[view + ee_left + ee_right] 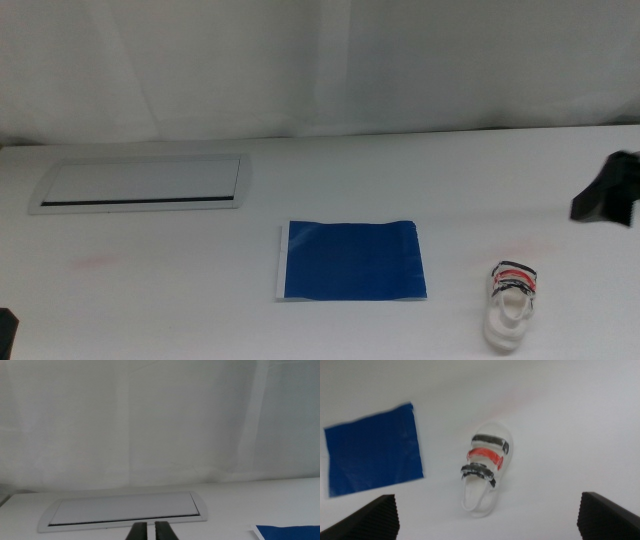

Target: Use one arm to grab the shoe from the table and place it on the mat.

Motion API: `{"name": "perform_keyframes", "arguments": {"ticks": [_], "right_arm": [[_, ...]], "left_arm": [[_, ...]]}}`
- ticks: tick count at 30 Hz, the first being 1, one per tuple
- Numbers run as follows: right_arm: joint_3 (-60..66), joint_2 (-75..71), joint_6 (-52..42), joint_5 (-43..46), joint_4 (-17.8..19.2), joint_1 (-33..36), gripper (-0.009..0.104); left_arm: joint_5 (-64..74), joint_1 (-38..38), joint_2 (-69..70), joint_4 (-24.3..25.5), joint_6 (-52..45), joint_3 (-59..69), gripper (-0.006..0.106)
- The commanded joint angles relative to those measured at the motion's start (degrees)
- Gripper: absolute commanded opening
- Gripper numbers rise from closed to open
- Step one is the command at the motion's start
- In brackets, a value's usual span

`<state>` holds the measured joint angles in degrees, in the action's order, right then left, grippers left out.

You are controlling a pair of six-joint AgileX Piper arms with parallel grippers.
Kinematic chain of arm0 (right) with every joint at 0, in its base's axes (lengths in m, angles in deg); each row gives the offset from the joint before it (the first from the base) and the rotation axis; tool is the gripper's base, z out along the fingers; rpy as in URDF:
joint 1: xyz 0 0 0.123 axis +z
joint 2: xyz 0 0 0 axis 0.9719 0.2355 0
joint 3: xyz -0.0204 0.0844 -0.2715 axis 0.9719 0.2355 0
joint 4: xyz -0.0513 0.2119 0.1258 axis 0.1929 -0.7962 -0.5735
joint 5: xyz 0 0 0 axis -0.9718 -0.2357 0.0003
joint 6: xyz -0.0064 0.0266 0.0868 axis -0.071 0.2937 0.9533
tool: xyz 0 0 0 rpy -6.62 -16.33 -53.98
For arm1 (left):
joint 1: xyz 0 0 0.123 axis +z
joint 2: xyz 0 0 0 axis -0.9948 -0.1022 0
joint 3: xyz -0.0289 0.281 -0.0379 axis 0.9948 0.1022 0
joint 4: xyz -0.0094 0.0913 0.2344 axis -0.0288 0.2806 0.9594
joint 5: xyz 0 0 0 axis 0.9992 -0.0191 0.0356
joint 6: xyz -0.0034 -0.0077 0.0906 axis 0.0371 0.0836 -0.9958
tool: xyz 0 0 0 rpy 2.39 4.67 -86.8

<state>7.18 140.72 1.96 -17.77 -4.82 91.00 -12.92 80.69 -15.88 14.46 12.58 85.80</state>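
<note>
shoe (510, 306) sitting loose on the counter (200, 300) a bit right of the mat (352, 261), right gripper (487, 520) hanging over it with jaws spread wide, left gripper (150, 531) parked low-left, jaws pretty much closed

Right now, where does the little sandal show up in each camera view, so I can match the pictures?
Middle view: the sandal lies on the table near the lower right corner, to the right of the blue mat.
Left wrist view: not in it; only a corner of the mat shows.
Right wrist view: the sandal is near the centre, apart from the mat.
Shared landmark: the blue mat.
</note>
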Motion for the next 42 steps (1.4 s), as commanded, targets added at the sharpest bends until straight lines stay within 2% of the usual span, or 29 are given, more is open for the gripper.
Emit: {"name": "perform_keyframes", "arguments": {"ticks": [1, 2, 4, 11, 24, 35, 42], "right_arm": [[-0.3, 2.2, 7.0, -0.2, 5.8, 5.5, 0.096], [-0.3, 4.3, 12.4, -0.5, 10.8, 9.5, 0.096], [-0.3, 6.6, 17.5, -1.4, 14.6, 13.2, 0.096], [-0.3, 16.6, 27.1, -0.6, 19.5, 20.5, 0.096], [-0.3, 31.2, 30.8, 9.8, 18.6, 20.9, 0.096], [0.7, 33.7, 33.9, 12.6, 18.6, 20.8, 0.096], [5.0, 34.3, 35.6, 19.0, 18.3, 20.8, 0.096]], "left_arm": [[0.1, 0.1, 2.4, -0.2, -0.1, 2.2, -0.003], [0.1, 0.1, 2.4, -0.2, -0.1, 2.2, -0.003], [0.1, 0.1, 2.4, -0.2, -0.1, 2.2, -0.003], [0.1, 0.1, 2.4, -0.2, -0.1, 2.2, -0.003], [0.1, 0.1, 2.4, -0.2, -0.1, 2.2, -0.003], [0.1, 0.1, 2.4, -0.2, -0.1, 2.2, -0.003], [0.1, 0.1, 2.4, -0.2, -0.1, 2.2, -0.003]]}}
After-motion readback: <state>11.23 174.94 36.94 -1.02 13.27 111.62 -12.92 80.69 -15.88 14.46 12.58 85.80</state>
